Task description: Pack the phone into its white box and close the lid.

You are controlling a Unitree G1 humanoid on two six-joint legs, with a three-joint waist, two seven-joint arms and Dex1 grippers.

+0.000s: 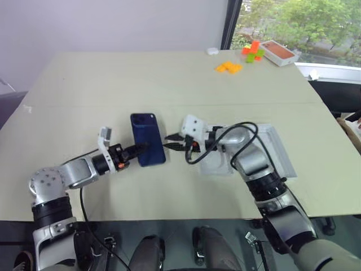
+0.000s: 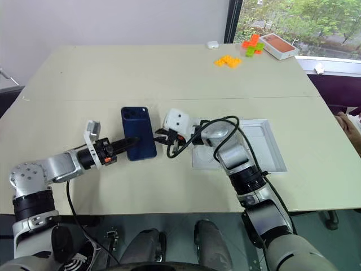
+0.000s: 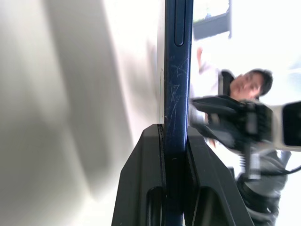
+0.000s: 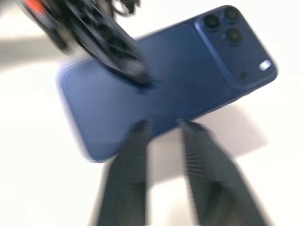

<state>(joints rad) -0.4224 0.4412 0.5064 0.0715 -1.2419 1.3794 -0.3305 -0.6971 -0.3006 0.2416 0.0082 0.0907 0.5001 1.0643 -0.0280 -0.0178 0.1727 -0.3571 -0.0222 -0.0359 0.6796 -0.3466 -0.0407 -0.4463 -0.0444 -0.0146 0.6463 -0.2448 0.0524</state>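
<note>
The dark blue phone (image 1: pixel 148 139) hangs a little above the table, back side up, camera cluster at its far end. My left gripper (image 1: pixel 141 149) is shut on the phone's left edge; the left wrist view has the thin edge (image 3: pixel 181 70) clamped between both fingers. My right gripper (image 1: pixel 172 140) is at the phone's right edge, open, its fingertips (image 4: pixel 141 127) just off the blue back (image 4: pixel 164 89). The white lid (image 1: pixel 279 152) lies open side up to the right. A pale flat piece (image 1: pixel 217 165) lies half under my right arm; I cannot tell if it is the white box.
At the far right of the table are orange blocks (image 1: pixel 228 67), orange and green blocks (image 1: pixel 252 52) and a white box with an orange-red top (image 1: pixel 279 52). A small white object (image 1: pixel 212 51) sits at the far edge. A person (image 3: pixel 251 87) is beyond my right arm.
</note>
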